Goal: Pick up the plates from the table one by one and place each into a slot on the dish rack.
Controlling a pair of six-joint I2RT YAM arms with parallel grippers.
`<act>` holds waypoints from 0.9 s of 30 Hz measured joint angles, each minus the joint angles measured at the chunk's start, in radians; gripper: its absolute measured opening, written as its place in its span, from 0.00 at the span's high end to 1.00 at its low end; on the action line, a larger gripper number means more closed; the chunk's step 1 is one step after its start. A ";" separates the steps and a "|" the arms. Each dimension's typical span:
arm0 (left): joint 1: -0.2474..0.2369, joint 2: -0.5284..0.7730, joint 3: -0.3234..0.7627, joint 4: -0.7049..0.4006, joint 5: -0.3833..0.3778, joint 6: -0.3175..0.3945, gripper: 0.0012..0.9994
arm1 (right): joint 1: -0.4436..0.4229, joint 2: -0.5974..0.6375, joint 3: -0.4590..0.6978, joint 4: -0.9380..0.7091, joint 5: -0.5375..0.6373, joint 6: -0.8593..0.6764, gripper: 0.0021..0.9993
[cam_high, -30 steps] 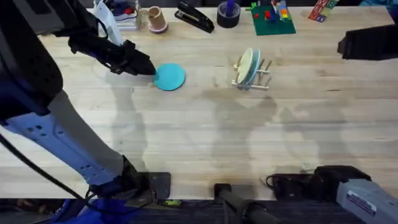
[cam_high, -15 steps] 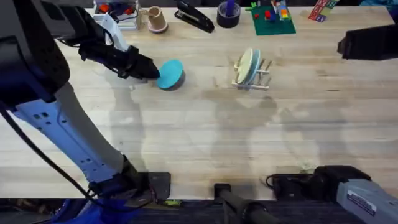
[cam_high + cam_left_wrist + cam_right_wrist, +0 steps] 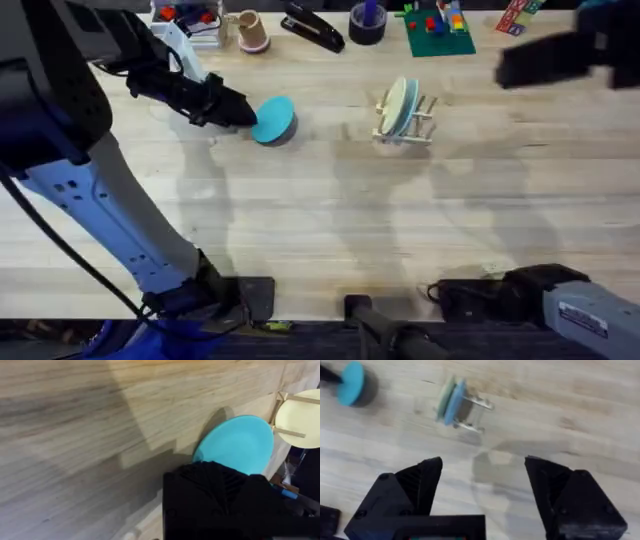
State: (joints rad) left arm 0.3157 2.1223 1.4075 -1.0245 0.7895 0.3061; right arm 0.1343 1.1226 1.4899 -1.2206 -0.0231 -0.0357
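Since half a second ago the right gripper [image 3: 482, 485] has slid leftward at the far right, fingers spread wide above bare table [image 3: 330, 230]. The left gripper [image 3: 240, 112] pinches the turquoise plate [image 3: 274, 119], tilted off the wood. Farther right, the dish rack [image 3: 404, 115] holds cream and pale-green plates upright.

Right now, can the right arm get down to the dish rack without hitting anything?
Probably yes. The right gripper hangs open above bare table beside the dish rack, and the left gripper, holding the blue plate, is off to the rack's other side.
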 joint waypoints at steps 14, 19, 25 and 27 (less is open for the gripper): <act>0.000 0.000 0.000 0.000 0.000 0.000 0.96 | 0.239 0.274 0.000 0.241 0.000 0.324 0.01; 0.000 0.000 0.000 0.001 0.000 0.000 0.96 | 0.311 0.401 0.000 0.316 -0.001 0.380 0.01; 0.000 0.000 0.000 0.001 0.000 0.000 0.96 | 0.398 0.535 0.000 0.438 -0.001 0.487 0.01; 0.000 0.000 0.000 0.001 0.000 0.000 0.96 | 0.422 0.571 0.000 0.465 -0.001 0.540 0.01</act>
State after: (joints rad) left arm 0.3157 2.1223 1.4075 -1.0237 0.7891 0.3061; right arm 0.5567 1.6931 1.4899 -0.7559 -0.0238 0.5042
